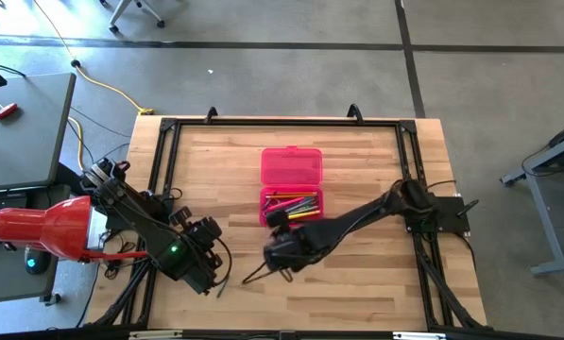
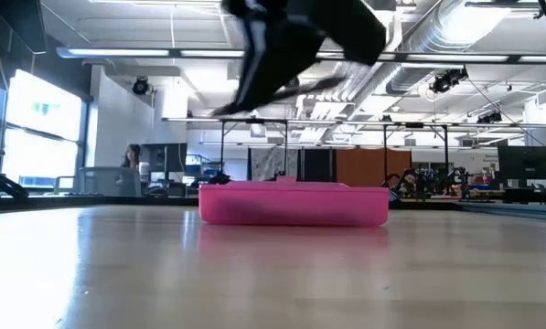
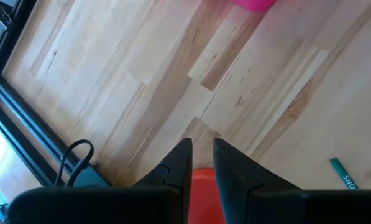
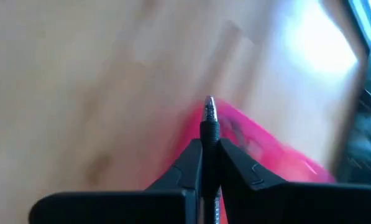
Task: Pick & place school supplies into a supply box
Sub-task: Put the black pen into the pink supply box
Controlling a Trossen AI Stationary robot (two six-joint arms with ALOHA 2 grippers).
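The right pincer hangs above the table, clenched on a black pen whose metal tip pokes out just past the fingertips; from above, the pen slants out of the pincer toward the near edge of the table. Just beyond this pincer lies the pink pencil case, open, its lid folded away from the pincer and its nearer half holding yellow, red and orange pens. The left pincer waits well to the side, its fingers a small gap apart and gripping nothing. A green pencil lies on the table just beside it.
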